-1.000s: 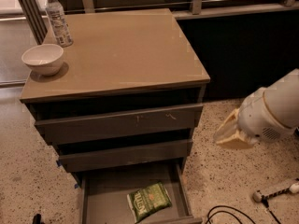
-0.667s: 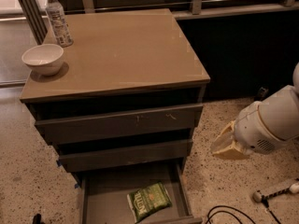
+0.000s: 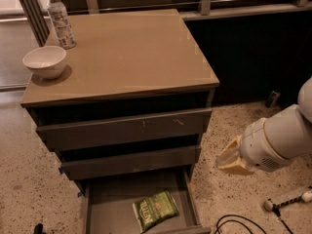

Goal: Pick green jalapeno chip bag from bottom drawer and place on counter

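Observation:
The green jalapeno chip bag (image 3: 155, 209) lies flat on the grey floor of the open bottom drawer (image 3: 107, 204), toward its front right. The tan counter (image 3: 126, 52) tops the cabinet above it. My gripper (image 3: 231, 158), pale tan on the end of the white arm (image 3: 278, 138), hangs to the right of the cabinet, at about the middle drawer's height. It is above and to the right of the bag, outside the drawer, and holds nothing that I can see.
A white bowl (image 3: 45, 61) and a clear water bottle (image 3: 60, 19) stand at the counter's left back. The two upper drawers (image 3: 124, 129) are closed. A black cable (image 3: 239, 223) and a white-tipped tool (image 3: 287, 199) lie on the speckled floor at the right.
The arm and gripper have moved down and to the left, closer to the cabinet's right side. The bag and drawer have not moved.

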Motion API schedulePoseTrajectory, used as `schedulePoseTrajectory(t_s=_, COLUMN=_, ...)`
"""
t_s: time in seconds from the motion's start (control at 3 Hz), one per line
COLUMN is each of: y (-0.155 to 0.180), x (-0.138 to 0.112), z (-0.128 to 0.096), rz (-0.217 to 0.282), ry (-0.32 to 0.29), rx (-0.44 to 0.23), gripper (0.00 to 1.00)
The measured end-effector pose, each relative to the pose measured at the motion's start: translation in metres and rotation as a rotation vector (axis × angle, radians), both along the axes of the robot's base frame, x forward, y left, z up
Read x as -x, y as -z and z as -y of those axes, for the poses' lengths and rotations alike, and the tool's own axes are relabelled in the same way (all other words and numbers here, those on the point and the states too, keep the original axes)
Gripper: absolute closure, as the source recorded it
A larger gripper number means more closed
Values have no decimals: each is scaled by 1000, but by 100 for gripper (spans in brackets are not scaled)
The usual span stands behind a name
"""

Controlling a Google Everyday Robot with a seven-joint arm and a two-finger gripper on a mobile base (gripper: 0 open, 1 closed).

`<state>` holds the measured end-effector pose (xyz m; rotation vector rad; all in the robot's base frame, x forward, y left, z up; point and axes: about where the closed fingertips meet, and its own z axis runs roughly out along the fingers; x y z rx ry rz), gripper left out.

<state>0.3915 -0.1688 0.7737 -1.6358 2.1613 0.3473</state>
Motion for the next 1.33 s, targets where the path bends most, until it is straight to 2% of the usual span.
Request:
schedulePoseTrajectory(t_s=0.33, y=81, x=11, z=-29, rz=-15, ry=-68, rx=-86, gripper=100)
schedulePoseTrajectory(t_s=0.67, y=173, x=8, z=-62, rz=-48, ry=-115, rx=-159, gripper=100)
schedulePoseTrajectory(t_s=1.0, y=240, x=-1, z=-81, rz=-74, ry=-124, rx=-207, gripper=100)
schedulePoseTrajectory(t_s=1.33, y=255, x=3, z=-86, rz=-98, ry=-119, rx=-226, gripper=100)
